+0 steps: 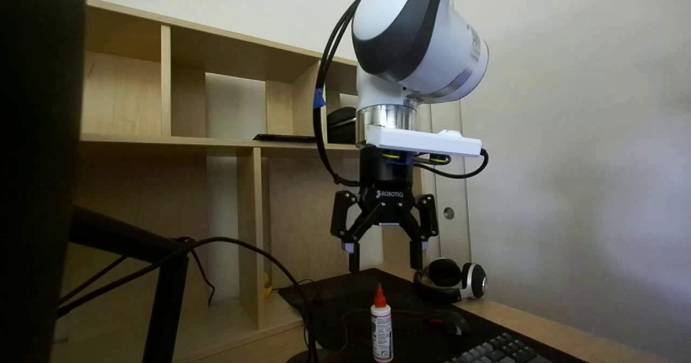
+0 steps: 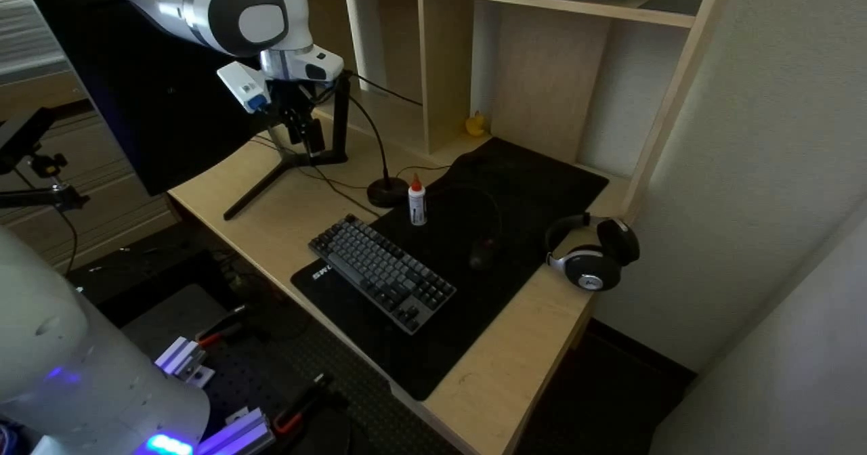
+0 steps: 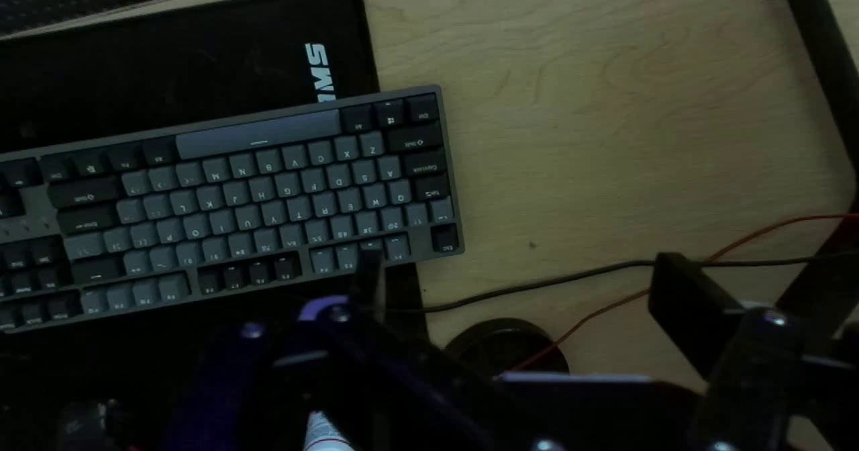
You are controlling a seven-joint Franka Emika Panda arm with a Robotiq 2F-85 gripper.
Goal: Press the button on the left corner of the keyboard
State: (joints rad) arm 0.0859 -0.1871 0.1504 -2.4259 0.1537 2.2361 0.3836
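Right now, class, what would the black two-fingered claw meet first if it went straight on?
Probably the pale wooden desktop beside the flat black-and-grey computer keyboard, though that keyboard's edge and a thin black cable lie close; depth is unclear.

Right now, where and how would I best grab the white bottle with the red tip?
Grip the bottle by its straight white body, below the tapering red tip, probably from above: it stands upright, the open end effector points down, and that should clear the round black base nearby.
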